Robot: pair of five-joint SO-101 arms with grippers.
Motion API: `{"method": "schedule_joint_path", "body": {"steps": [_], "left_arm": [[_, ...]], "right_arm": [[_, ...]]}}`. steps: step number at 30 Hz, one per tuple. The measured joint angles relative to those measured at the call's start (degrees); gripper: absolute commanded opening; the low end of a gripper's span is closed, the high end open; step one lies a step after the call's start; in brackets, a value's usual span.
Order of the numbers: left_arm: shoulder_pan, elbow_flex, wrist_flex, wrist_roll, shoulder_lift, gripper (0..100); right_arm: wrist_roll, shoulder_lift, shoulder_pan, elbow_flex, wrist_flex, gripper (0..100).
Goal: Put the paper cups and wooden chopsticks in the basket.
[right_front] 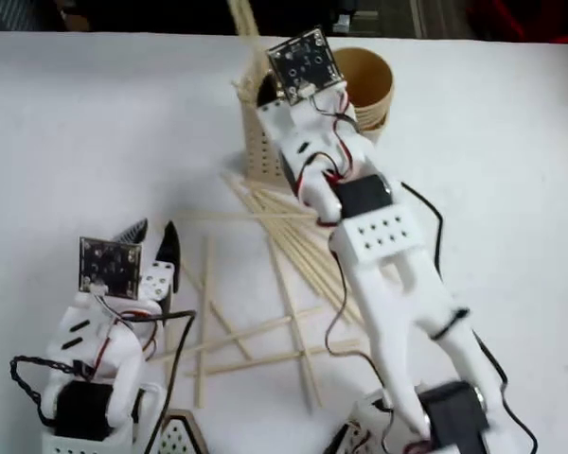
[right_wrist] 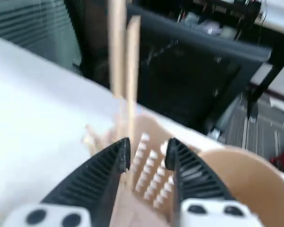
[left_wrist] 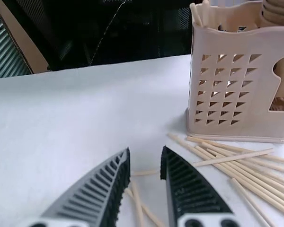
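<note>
Your right hand hangs parted over the basket. Lift it straight up, clear of the upright chopsticks.

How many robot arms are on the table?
2. The left arm sits at the near left beside loose chopsticks; the right arm stretches across to the basket. None seems hidden.

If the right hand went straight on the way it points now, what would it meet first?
The right hand would most likely meet the basket just ahead, where chopsticks stand; the paper cups sit beside that line. Depth is hard to judge.
</note>
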Motion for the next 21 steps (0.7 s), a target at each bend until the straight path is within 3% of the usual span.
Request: {"method": "schedule_joint_path", "body": {"steps": [9, 14, 21], "left_arm": [[-1.76, 0.35, 0.0, 0.0, 0.18, 12], [-3.78, 1.41, -0.53, 0.0, 0.44, 12], [-4.13, 1.41, -0.53, 0.0, 0.26, 12]], "right_arm": [[0.79, -8.79, -0.18, -0.09, 33.14, 8.7], [10.29, -8.18, -0.18, -0.09, 48.62, 9.1], [19.16, 1.93, -0.18, 5.27, 52.31, 19.5]]}}
